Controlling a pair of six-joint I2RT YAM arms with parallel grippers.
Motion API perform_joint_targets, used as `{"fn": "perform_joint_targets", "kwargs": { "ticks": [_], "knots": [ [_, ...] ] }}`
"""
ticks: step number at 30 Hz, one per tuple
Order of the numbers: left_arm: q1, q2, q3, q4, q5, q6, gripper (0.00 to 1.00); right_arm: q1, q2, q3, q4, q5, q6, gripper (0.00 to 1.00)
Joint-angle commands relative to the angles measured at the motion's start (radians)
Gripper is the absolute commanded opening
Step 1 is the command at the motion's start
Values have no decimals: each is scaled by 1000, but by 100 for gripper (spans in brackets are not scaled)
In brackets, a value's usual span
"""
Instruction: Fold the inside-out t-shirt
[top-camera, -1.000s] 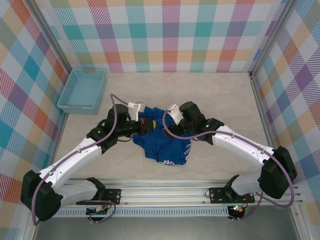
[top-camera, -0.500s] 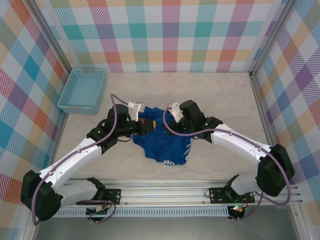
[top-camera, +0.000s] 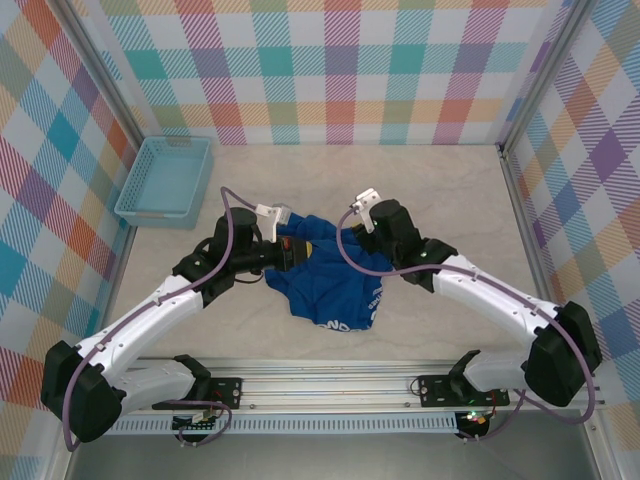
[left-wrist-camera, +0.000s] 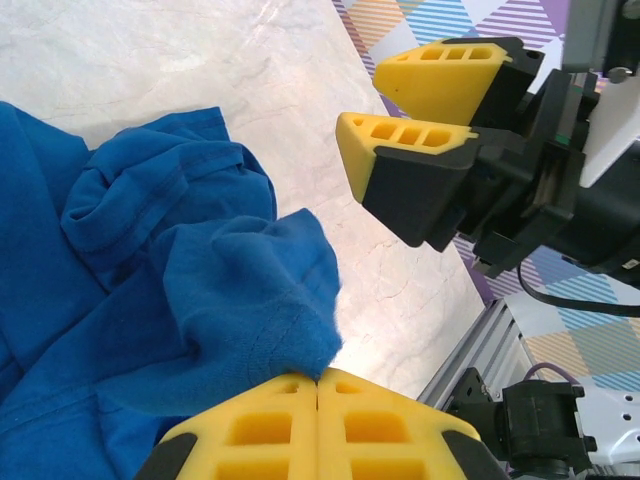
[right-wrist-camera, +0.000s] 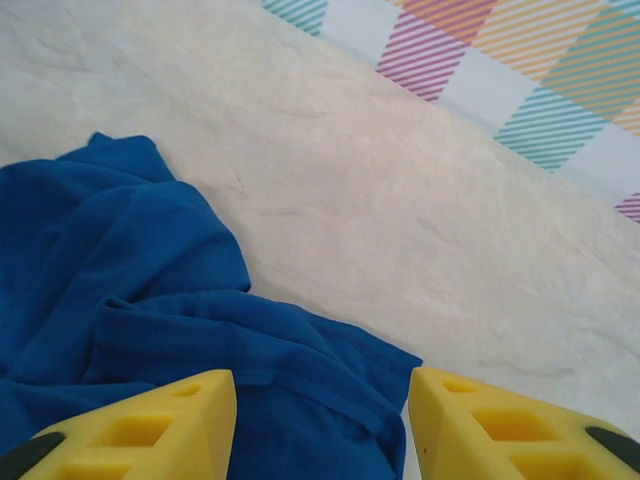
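Tabletop: pale, marbled, smooth, matte.

Inside-out t-shirt: royal blue, soft knit, crumpled in rumpled heap with seams and hems showing; white lettering at edge nearest arm bases. Lies under and between both grippers.

Basket: light blue plastic mesh, rectangular, well apart from left gripper.

Left gripper: yellow ribbed fingers pressed fully together, pinching raised fold of shirt.

Right gripper: yellow fingers partly apart, holding nothing, above shirt hem, near left gripper.
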Motion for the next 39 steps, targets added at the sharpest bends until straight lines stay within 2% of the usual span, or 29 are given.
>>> {"fn": "perform_joint_targets", "kwargs": {
  "ticks": [1,5,8,9,13,21,23,29,36,39],
  "knots": [
    [9,-12,35,-14,-8,-16,0,-5,1,56,-87,-15,79,49],
    [9,-1,47,-32,-39,-22,0,-17,-83,42,-225,-243,128,52],
    [9,7,55,-33,-37,-24,0,-16,-156,-16,-257,-494,118,63],
    [9,8,58,-33,-36,-24,0,-9,-167,-39,-249,-519,123,67],
    [9,6,54,-26,-28,-28,0,-2,-149,-76,-168,-510,101,80],
    [9,4,46,-21,-21,-33,0,3,6,20,-90,-474,35,85],
    [9,6,44,-17,-17,-33,0,3,31,33,-70,-426,41,83],
    [9,4,47,-24,-16,-22,0,-11,63,70,-81,-287,87,60],
    [9,0,49,-29,-22,-13,0,-32,91,96,-173,-107,145,44],
    [9,-3,49,-30,-28,-11,0,-40,94,115,-206,-67,161,38]
  ]
}}
